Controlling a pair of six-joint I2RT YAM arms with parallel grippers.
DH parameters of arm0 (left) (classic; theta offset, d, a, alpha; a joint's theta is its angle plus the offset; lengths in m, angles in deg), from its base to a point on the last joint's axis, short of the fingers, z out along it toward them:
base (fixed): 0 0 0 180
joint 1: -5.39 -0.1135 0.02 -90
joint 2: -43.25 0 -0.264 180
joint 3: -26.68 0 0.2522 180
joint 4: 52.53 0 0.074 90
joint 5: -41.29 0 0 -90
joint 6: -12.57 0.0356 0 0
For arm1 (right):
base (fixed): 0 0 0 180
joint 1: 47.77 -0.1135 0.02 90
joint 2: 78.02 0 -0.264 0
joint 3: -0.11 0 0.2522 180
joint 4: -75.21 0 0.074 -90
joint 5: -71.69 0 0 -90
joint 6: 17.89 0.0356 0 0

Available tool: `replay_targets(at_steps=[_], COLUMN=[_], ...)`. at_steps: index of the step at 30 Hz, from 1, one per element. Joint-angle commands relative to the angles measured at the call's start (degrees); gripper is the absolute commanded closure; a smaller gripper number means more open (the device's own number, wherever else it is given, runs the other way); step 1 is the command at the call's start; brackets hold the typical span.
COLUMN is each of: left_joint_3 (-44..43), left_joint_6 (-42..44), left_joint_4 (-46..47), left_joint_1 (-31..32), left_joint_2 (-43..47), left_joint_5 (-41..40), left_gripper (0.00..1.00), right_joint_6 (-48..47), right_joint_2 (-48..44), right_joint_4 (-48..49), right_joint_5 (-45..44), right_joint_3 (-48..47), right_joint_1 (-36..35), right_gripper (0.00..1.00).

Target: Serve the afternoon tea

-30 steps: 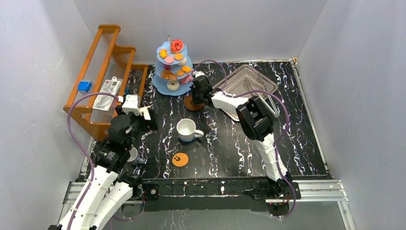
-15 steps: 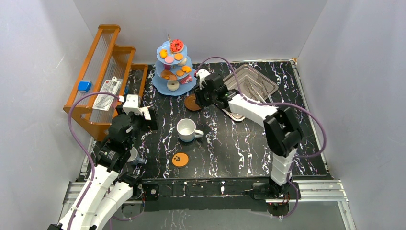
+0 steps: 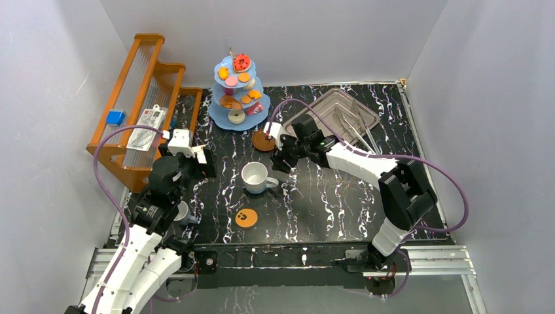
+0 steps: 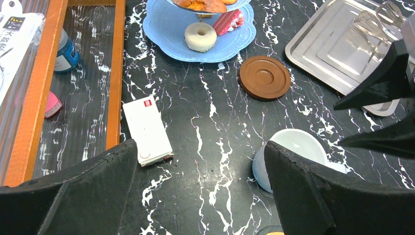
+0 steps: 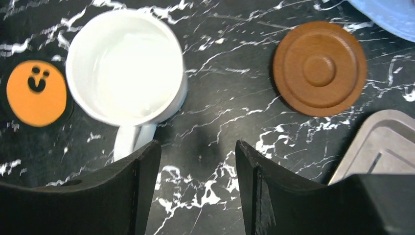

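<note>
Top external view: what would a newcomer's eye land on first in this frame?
The light-blue three-tier stand loaded with colourful pastries, at the back of the black marbled table, stands out first. Next comes the white mug at mid-table, apart from the brown saucer, which lies nearer the stand. The right gripper hovers beside them, fingers open and empty.

The left arm (image 3: 141,242) is bent, with the left gripper (image 4: 200,152) wide open. The right arm (image 3: 357,160) stretches forward and leftwards; the right gripper (image 5: 198,149) is open too.
</note>
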Motion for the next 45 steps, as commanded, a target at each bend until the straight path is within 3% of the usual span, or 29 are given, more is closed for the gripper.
replay_targets(at_steps=[1,5,16,30,37,45], left_joint_3=[-1.23,-1.23,-1.23,-1.13,-1.14,-1.22], left_joint_6=[-0.22,-0.22,-0.22,-0.22,-0.16,-0.13], left_joint_4=[0.67,0.71,0.8,0.89,0.94,0.98], left_joint_1=[0.28,0.28,0.27,0.28,0.28,0.28], left_joint_2=[0.22,0.18,-0.03,-0.68,-0.99,-1.14], left_joint_5=[-0.13,-0.03,-0.05,-0.35,-0.21,-0.07], left_gripper=[0.02,0.02,0.02,0.02,0.02,0.02], right_joint_6=[-6.76,-7.04,-4.2,-1.6,-1.34,-0.74], right_joint_2=[-4.18,-4.25,-1.84,3.27,4.75,1.99], right_joint_4=[-0.63,-1.79,-0.54,5.16,6.4,9.24], right_joint_5=[5.15,6.98,-0.29,-4.99,-5.7,-6.54], right_joint_3=[3.11,3.03,3.71,4.18,4.16,4.45], right_joint_1=[-0.37,-1.26,-6.96,-10.19,-10.29,-10.31], right_gripper=[0.34,0.31,0.29,0.38,0.53,0.81])
